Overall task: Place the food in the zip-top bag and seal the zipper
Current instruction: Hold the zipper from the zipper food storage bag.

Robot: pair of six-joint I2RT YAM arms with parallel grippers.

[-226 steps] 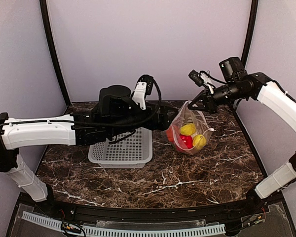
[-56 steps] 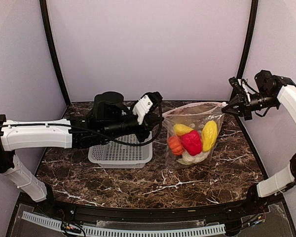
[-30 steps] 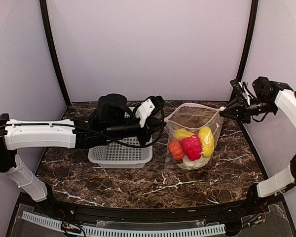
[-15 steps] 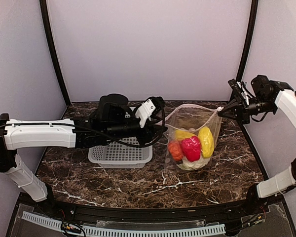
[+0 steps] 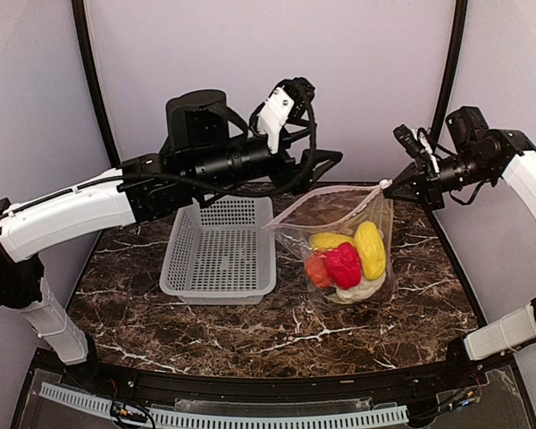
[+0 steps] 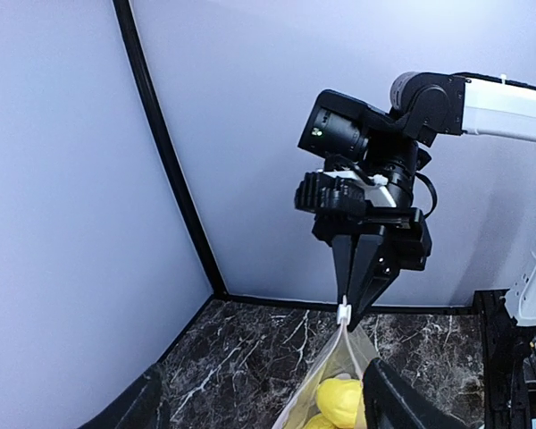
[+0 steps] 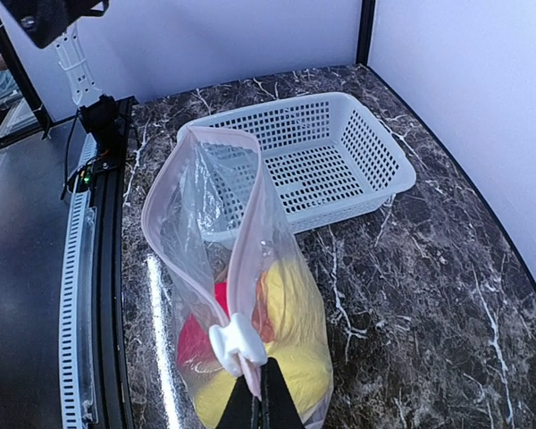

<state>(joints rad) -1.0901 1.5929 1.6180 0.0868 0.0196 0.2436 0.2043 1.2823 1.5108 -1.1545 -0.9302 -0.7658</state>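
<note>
The zip-top bag (image 5: 339, 246) hangs upright, its base on the table, mouth open. Inside are yellow pieces (image 5: 369, 250), a red piece (image 5: 344, 264), an orange piece (image 5: 315, 268) and a whitish piece (image 5: 362, 290); no purple grape bunch shows. My right gripper (image 5: 391, 186) is shut on the zipper strip (image 7: 183, 259) at the bag's right corner, beside the white slider (image 7: 237, 344). My left gripper (image 5: 326, 163) is open, raised above and behind the bag's left side, apart from it. In the left wrist view its fingers (image 6: 402, 407) stand wide apart, with the bag's edge (image 6: 335, 384) below.
A white mesh basket (image 5: 219, 250) sits left of the bag and shows nothing inside; it also appears in the right wrist view (image 7: 313, 161). Dark marble table (image 5: 250, 331) with walls behind and at both sides.
My left arm has lifted up and back from the bag's left edge, uncovering the basket. The bag's left corner now hangs free and lower. The right gripper still holds its corner.
</note>
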